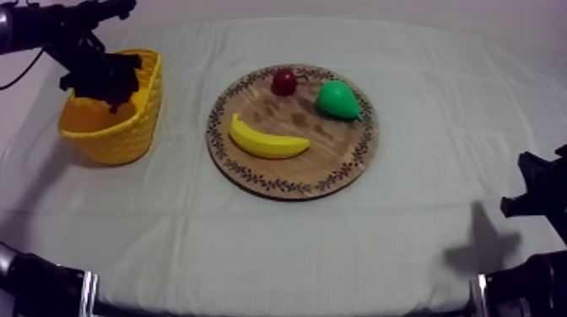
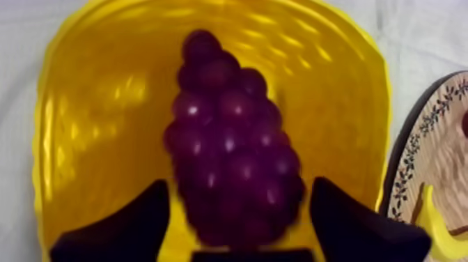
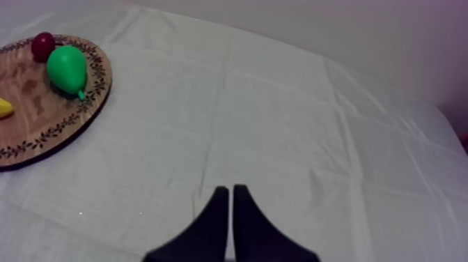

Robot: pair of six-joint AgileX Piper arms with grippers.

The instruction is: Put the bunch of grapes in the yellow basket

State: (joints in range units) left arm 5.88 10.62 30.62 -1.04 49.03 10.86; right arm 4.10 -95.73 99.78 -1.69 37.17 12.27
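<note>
Grapes in the yellow basket, left fingers spread round them.
Nearest, low at the right side of the bench (image 1: pixel 337 244), the right gripper (image 3: pixel 230 187) hangs over bare cloth with its fingers (image 3: pixel 212 223) pressed together into a narrow wedge, well apart from the fruit. Further in, the round wooden board (image 1: pixel 337 160) lies mid-bench with the banana (image 1: pixel 266 142) on its near left part, the pear (image 1: pixel 337 99) toward its far right and the small red fruit (image 1: pixel 284 82) at the far rim just beside the pear. Farthest, at the left, the left gripper (image 2: pixel 237 185) is over the yellow basket (image 1: pixel 126 135), fingers apart. The bunch of grapes (image 2: pixel 230 146) lies inside the basket between them, with a sliver of yellow showing at each side of the bunch.
</note>
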